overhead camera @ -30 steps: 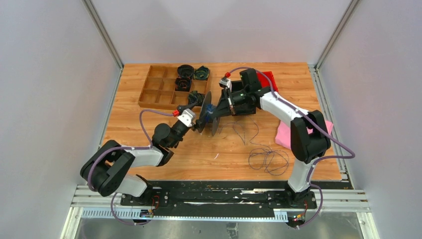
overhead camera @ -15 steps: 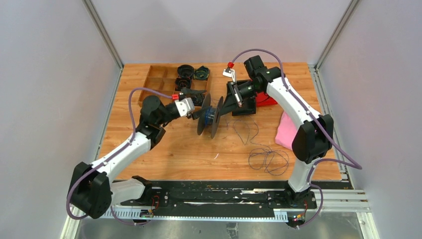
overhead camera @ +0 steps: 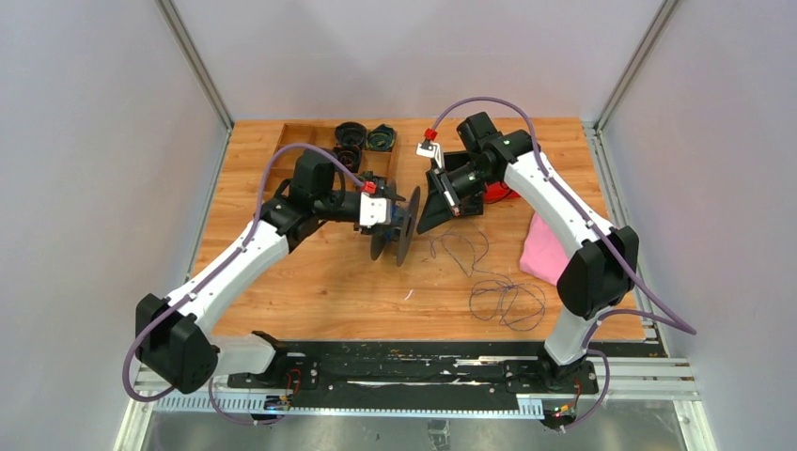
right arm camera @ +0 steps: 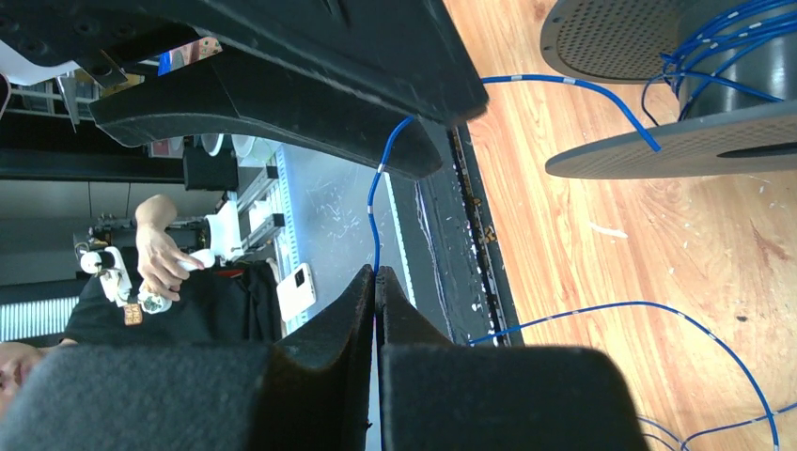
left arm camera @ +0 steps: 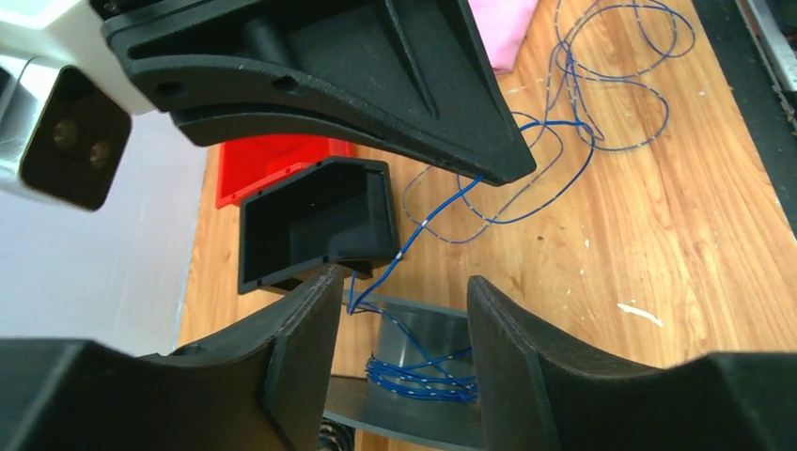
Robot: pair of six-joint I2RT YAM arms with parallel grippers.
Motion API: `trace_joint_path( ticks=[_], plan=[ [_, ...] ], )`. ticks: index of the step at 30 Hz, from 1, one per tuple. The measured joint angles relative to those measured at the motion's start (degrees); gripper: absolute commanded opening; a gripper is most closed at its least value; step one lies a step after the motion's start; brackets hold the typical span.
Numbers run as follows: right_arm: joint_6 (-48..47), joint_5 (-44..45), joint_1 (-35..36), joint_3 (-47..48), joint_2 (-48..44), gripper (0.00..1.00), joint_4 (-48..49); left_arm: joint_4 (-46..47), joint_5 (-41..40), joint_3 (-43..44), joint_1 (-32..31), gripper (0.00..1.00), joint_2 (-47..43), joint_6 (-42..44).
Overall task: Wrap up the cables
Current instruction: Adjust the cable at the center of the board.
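The grey spool (overhead camera: 402, 231) is held on edge above the table's middle. My left gripper (overhead camera: 391, 218) is about half open around it, and the left wrist view (left arm camera: 404, 279) shows its fingers straddling the hub (left arm camera: 437, 329). Several turns of thin dark blue cable (left arm camera: 423, 383) lie on the hub. My right gripper (overhead camera: 425, 224) sits just right of the spool. It is shut on the cable (right arm camera: 372, 221), which enters between its tips (right arm camera: 376, 272) and runs to the spool's flange (right arm camera: 658, 155). Loose cable loops (overhead camera: 507, 301) lie on the table at the near right.
A wooden compartment tray (overhead camera: 301, 174) stands at the back left, with black coiled bundles (overhead camera: 350, 132) in and beside it. A red box (overhead camera: 503, 193) and a black open box (left arm camera: 310, 225) sit behind the right gripper. A pink cloth (overhead camera: 545, 249) lies at the right edge.
My left arm has risen a little, turning its wrist while keeping the spool near the table's middle. My right gripper has risen slightly beside the spool.
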Motion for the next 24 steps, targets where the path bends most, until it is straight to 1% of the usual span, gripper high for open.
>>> trace_joint_path(
  ticks=[2, 5, 7, 8, 9, 10, 13, 17, 19, 24],
  plan=[
    [-0.28, -0.02, 0.55, 0.0, -0.15, 0.01, -0.04, -2.62, 0.07, 1.2, -0.48, 0.47, 0.44, 1.36],
    [-0.44, -0.02, 0.96, 0.0, -0.17, 0.01, -0.09, -4.5, 0.11, 2.05, -1.07, 0.32, 0.98, 2.34],
    [-0.48, -0.02, 1.09, 0.0, -0.17, 0.01, -0.09, -5.4, 0.22, 2.05, -1.4, 0.18, 1.25, 2.58],
    [-0.5, -0.04, 1.09, 0.0, -0.17, 0.01, -0.09, -5.6, 0.22, 2.05, -1.46, 0.09, 1.4, 2.34],
    [-0.52, -0.02, 1.11, 0.0, -0.17, 0.01, -0.11, -5.6, 0.28, 2.03, -1.51, 0.02, 1.51, 2.29],
    [-0.57, -0.02, 1.11, 0.0, -0.17, 0.02, -0.13, -5.55, 0.31, 2.01, -1.51, 0.01, 1.55, 1.73],
    [-0.98, 0.07, 1.11, 0.0, -0.22, 0.09, -0.24, -4.61, 0.39, 1.84, -1.51, 0.0, 1.55, -1.7],
    [-2.16, 1.05, 1.05, 0.02, -0.72, 0.21, -0.26, -2.14, -0.48, 1.77, -1.51, 0.01, 1.49, -11.52],
    [-3.08, 2.27, 0.85, 0.02, -1.42, 0.31, -0.26, -1.66, -1.75, 1.84, -1.51, 0.0, 1.38, -16.92],
    [-4.87, 5.44, 0.83, 0.37, -4.57, 0.33, 0.74, -2.16, -4.13, 3.3, -1.51, 0.0, 1.4, -27.69]
  ],
)
